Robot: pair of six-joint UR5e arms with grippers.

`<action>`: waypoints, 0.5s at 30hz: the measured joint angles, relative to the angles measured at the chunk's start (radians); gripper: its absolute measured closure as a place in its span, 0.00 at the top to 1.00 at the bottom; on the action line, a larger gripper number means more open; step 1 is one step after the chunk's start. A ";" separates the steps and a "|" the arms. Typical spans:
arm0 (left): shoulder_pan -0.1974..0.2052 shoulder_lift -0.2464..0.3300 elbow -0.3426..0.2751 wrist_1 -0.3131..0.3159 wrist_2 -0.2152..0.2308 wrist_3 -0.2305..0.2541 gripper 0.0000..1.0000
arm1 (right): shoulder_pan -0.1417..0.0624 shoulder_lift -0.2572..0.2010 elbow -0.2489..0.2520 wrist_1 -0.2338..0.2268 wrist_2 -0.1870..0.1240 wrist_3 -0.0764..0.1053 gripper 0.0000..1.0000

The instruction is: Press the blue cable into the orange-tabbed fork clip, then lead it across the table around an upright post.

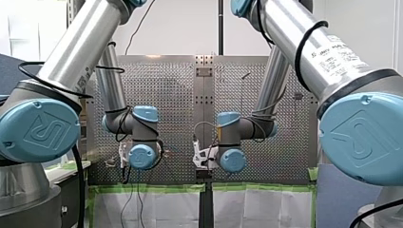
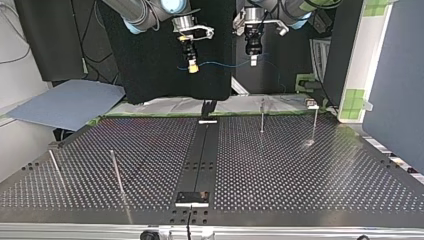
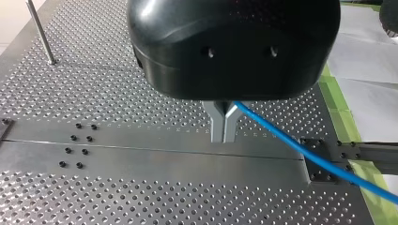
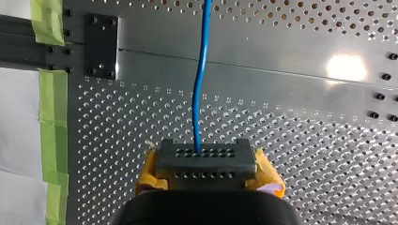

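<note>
Table [image 2: 300, 170] lies under everything. My left arm [image 1: 113, 83] and my right arm [image 1: 274, 85] both hang wrist-down, grippers at 12 o'clock in the top view and well above the table, likely to keep the cable taut and clear of the surface. My left gripper [image 3: 223, 133] has its metal fingers pinched on the cable [image 3: 300, 151]. My right gripper [image 4: 206, 157] has its yellow pads clamped on it too. Posts [image 2: 261, 119] stand at 3 and 8 o'clock. Cable hangs midair between the grippers, not routed. Clip not spotted.

Backs onto a white wall [image 1: 180, 28] at the front view's top, with green tape [image 1: 147, 188] and white sheeting [image 1: 166, 209] along its bottom. Shows, in the top view, a black panel [image 2: 150, 70] at upper centre, a grey-blue board [image 2: 65, 102] at the left, a blue-grey partition [image 2: 395, 85] at the right edge. Catches bright glare [image 4: 346, 67] on the perforated table [image 4: 291, 136] in the right wrist view.
</note>
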 joint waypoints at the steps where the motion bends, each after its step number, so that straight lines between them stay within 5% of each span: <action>1: 0.000 0.000 0.000 0.000 0.000 0.000 0.00 | 0.000 0.000 0.000 0.000 0.000 0.000 0.00; 15: 0.003 0.017 -0.011 -0.017 0.016 0.013 0.00 | -0.007 -0.008 -0.008 0.008 0.008 0.000 0.00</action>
